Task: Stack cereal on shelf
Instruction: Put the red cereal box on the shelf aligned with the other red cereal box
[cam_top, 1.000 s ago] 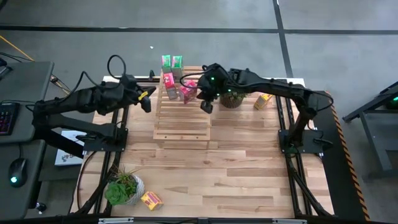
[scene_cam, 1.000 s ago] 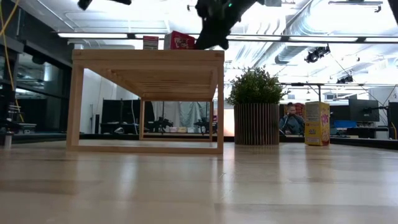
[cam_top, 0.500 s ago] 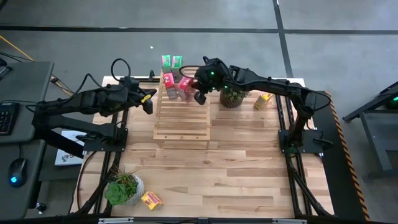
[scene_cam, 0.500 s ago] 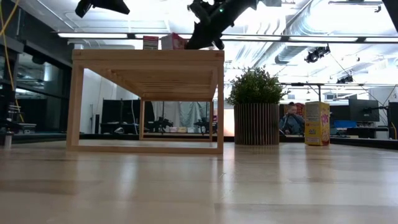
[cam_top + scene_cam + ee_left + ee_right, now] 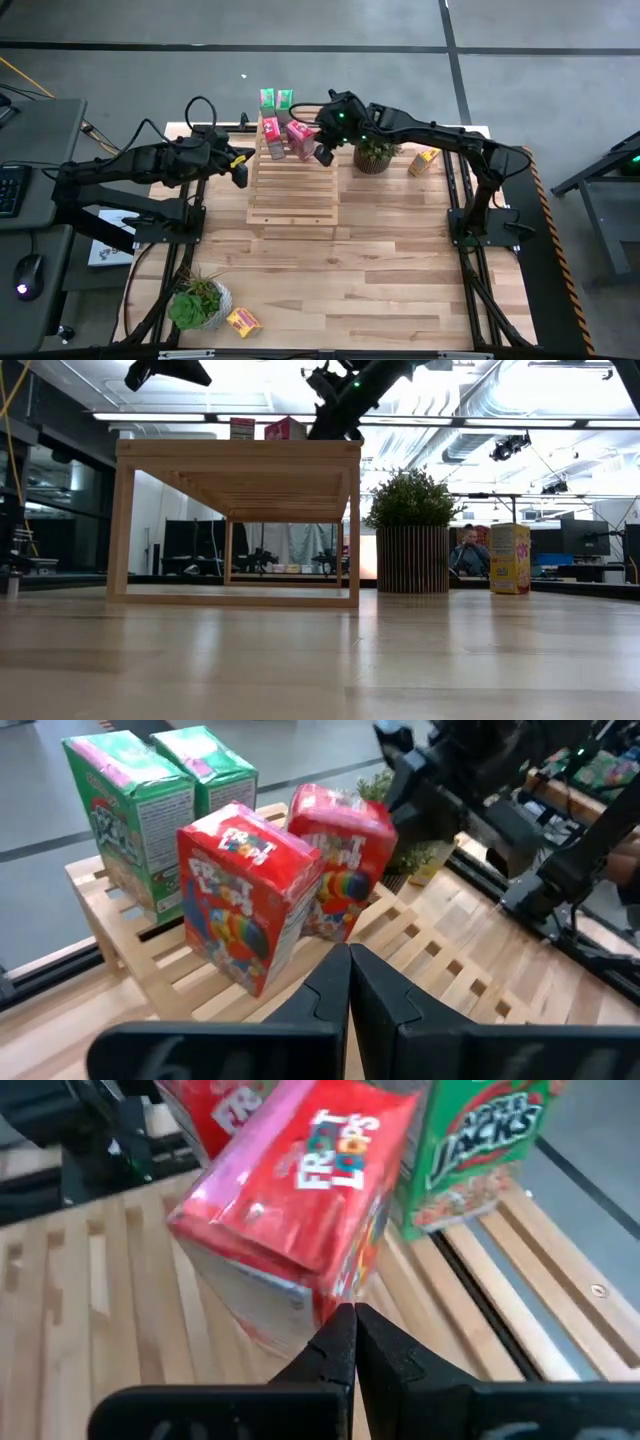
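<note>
While the right gripper (image 5: 322, 152) hovers over the far end of the shelf (image 5: 292, 195), its fingers are pressed together and hold nothing, as the right wrist view shows. Directly ahead of the fingertips a red box (image 5: 300, 1190) leans at a tilt, not yet square on the slats. The closed fingers therefore appear set for nudging, not gripping: a judgement, since a narrow closed tip suits pushing the box upright.

Beyond that tilted box, from this gripper, stand a green box (image 5: 475, 1145) and part of a second red box (image 5: 205, 1105). In the high view, two green boxes (image 5: 277, 98) sit at the shelf's far edge, and the two red boxes (image 5: 285, 138) stand just in front of them.

The left gripper (image 5: 238, 168) waits beside the shelf's left edge, clear of the slats. Its fingers are also pressed together and empty. Ahead of it, the left wrist view shows an upright red box (image 5: 245, 900) nearest, the leaning red box just behind it, and the green pair farther off. The position appears chosen to stay clear of the right arm.

Two yellow boxes are off the shelf. One yellow box (image 5: 423, 160) stands well to the right of the right gripper, past a plant (image 5: 374, 154). The other yellow box (image 5: 242, 321) lies at the table's near edge beside a second plant (image 5: 197, 298).

Four of six boxes are on the shelf.
</note>
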